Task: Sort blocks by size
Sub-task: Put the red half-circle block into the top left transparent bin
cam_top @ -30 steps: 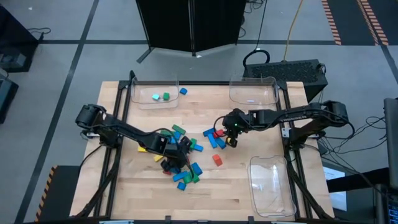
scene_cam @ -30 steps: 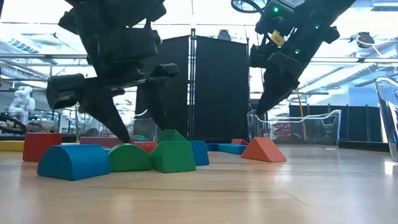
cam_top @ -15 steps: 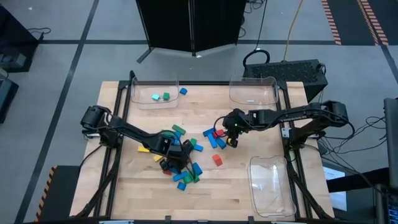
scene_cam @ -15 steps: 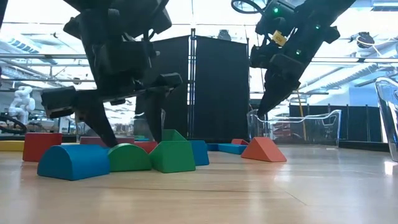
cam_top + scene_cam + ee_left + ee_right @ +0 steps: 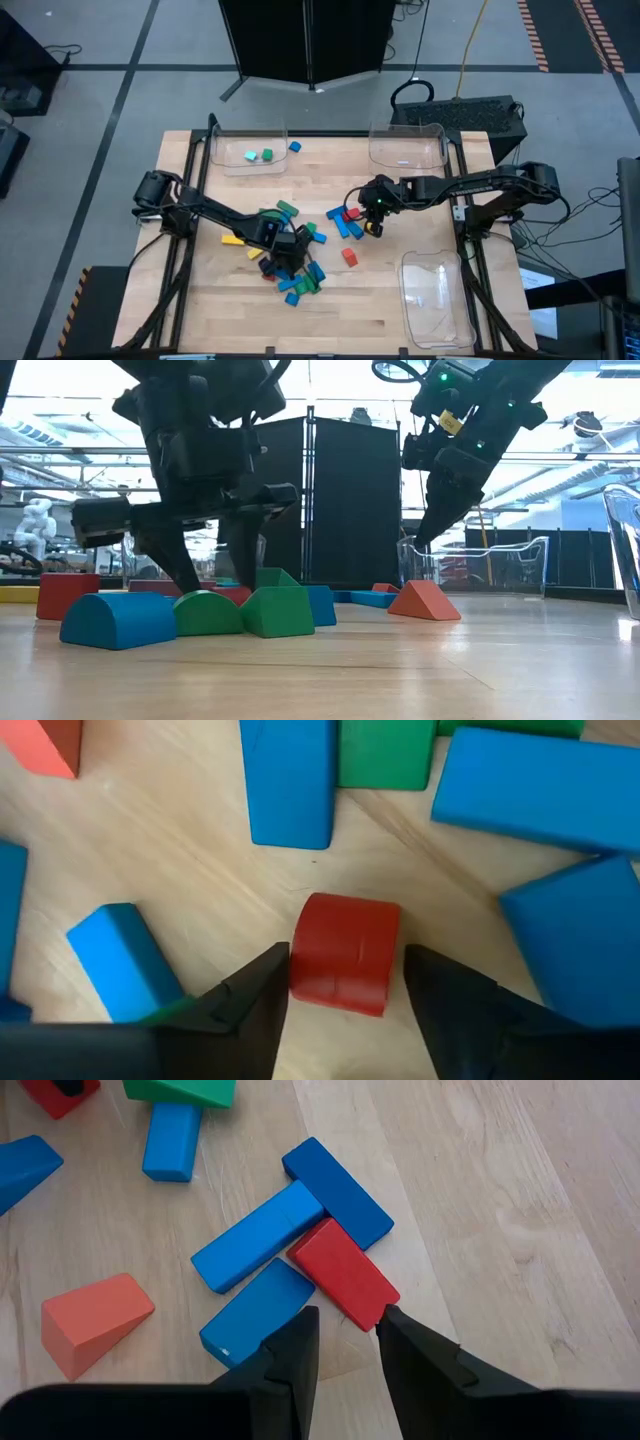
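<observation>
The left gripper [image 5: 345, 982] stood open astride a red block [image 5: 345, 953] mid-tabletop, risking nudging neighbouring blue blocks [image 5: 290, 780]; the right gripper [image 5: 345, 1335], narrowly open, held nothing.

You've got a wood table [image 5: 400, 310] w/ scattered blocks [image 5: 300, 250] mid-table and three clear trays [image 5: 436, 300] at edges.

3 clear trays [image 5: 250, 152] on wood table [image 5: 220, 310]; black screen [image 5: 308, 40] behind; dark case [image 5: 470, 115], probably electronics.
</observation>
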`<state>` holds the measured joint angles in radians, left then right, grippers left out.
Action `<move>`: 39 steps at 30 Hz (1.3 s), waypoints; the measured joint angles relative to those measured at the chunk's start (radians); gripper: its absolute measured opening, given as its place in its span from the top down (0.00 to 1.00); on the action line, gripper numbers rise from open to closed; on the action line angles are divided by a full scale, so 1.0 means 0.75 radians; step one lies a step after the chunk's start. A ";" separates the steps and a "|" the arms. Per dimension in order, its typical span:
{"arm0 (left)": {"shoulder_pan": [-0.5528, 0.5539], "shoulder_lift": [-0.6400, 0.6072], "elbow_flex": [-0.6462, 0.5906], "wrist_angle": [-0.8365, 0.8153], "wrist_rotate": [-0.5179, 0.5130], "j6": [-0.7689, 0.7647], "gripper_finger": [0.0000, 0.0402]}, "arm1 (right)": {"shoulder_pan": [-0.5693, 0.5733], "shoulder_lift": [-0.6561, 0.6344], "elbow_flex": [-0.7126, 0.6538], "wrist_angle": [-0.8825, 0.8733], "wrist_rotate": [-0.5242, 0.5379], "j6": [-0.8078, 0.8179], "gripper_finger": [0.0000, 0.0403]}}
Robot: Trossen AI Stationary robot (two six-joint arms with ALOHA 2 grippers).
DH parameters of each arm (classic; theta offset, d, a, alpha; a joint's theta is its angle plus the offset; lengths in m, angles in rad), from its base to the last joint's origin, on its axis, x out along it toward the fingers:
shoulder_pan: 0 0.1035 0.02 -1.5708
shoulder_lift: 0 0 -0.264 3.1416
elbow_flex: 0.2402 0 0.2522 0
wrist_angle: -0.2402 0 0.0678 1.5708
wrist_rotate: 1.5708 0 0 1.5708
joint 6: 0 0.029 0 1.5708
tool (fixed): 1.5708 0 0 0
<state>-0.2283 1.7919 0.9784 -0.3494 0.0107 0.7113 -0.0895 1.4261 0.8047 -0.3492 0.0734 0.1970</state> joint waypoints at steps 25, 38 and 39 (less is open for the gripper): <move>0.100 -0.236 -0.005 0.007 -0.025 -0.473 0.64 | 0.000 0.001 -0.091 0.198 0.007 0.011 0.75; 0.364 -0.549 -0.004 -0.151 -0.315 -0.710 0.64 | 0.017 0.001 -0.273 0.465 0.000 0.152 0.75; 0.396 -0.571 -0.004 -0.170 -0.333 -0.734 0.64 | 0.022 0.001 -0.278 0.477 0.002 0.157 0.75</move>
<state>0.0690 1.3638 0.9756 -0.4767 -0.2390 0.1611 -0.0727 1.4265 0.5966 0.0083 0.0751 0.3145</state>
